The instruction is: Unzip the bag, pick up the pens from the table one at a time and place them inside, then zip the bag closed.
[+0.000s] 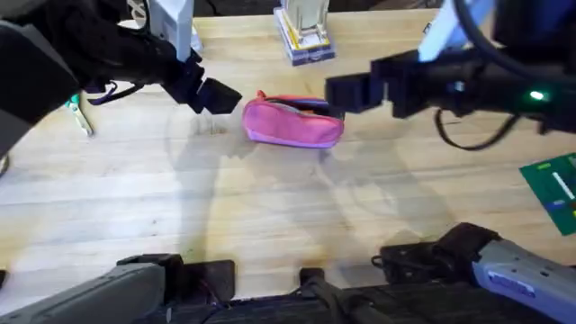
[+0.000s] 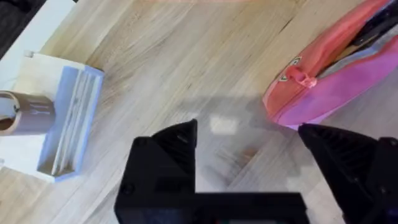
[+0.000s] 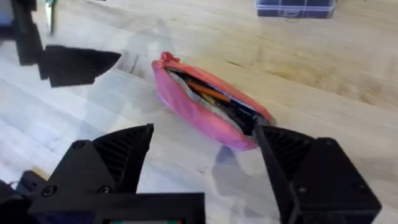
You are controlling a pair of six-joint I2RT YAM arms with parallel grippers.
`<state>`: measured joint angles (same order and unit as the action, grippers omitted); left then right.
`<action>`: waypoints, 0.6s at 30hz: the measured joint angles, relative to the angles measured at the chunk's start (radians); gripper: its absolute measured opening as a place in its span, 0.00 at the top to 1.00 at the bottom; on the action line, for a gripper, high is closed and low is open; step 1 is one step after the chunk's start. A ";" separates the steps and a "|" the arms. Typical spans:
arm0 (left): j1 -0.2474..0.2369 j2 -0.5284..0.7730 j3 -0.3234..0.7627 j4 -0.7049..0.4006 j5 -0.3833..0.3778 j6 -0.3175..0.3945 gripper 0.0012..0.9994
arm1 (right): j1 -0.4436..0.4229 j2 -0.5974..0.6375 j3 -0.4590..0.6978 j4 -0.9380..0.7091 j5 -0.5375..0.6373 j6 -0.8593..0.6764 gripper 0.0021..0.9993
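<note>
The pink bag [image 1: 292, 123] lies on the table [image 1: 270, 216] at mid-back, its zipper open along the top. In the right wrist view the bag [image 3: 186, 109] gapes, and an orange pen [image 3: 208, 93] lies inside with dark items. The red pull tab [image 2: 298, 76] sits at the bag's [image 2: 348, 81] left end. My left gripper [image 1: 220, 94] hovers open just left of that end, holding nothing. My right gripper [image 1: 337, 90] hangs open at the bag's right end, also holding nothing. Its fingers [image 3: 124, 146] are just right of the pouch, above the table.
Teal-handled scissors [image 1: 76, 112] lie at the far left. A clear box of stationery [image 1: 304, 36] stands behind the bag. A green board [image 1: 553, 189] sits at the right edge. A white and blue tray [image 2: 68, 124] lies near the left gripper.
</note>
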<state>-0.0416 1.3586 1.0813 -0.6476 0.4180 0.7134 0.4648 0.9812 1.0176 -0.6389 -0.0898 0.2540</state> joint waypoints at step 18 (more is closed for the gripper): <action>0.231 0.207 0.000 0.000 0.344 0.317 0.01 | 0.025 0.308 0.000 0.389 -0.084 0.114 0.00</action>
<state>0.1894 1.5652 1.0811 -0.6473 0.7619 1.0309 0.4902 1.2897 1.0176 -0.2499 -0.1741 0.3677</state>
